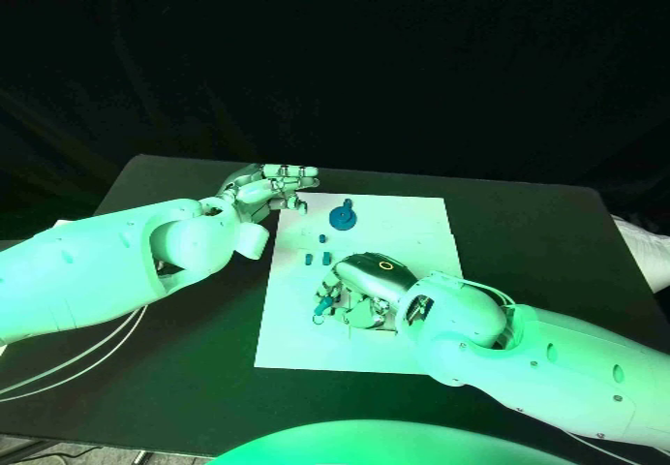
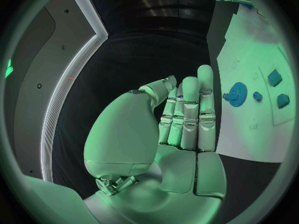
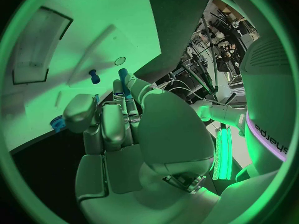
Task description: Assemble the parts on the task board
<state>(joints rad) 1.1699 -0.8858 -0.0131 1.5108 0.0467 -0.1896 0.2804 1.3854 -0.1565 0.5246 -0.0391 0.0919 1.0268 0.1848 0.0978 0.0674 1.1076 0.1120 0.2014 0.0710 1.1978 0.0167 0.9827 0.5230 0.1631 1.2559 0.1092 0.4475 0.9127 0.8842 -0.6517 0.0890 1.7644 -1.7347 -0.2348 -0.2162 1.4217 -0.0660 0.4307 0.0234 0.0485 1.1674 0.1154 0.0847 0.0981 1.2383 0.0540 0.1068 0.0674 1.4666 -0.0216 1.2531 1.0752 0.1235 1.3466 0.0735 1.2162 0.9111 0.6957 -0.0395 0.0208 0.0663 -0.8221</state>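
Right robot hand [image 1: 356, 286] low over the white board [image 1: 419, 218], pinching a small blue peg [image 3: 123, 79] at a slant at its fingertips. Left robot hand [image 1: 268, 184] open, fingers straight, beside the blue gear [image 1: 344, 215].

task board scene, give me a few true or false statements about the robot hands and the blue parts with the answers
1. The right robot hand is over the white task board. True.
2. The left robot hand grips the blue gear. False: it holds nothing, its fingers straight and together, at the board's far left corner, apart from the gear.
3. The blue gear lies on the black table. False: it sits on the board.
4. A small blue peg stands on the board ahead of the right robot hand. True.
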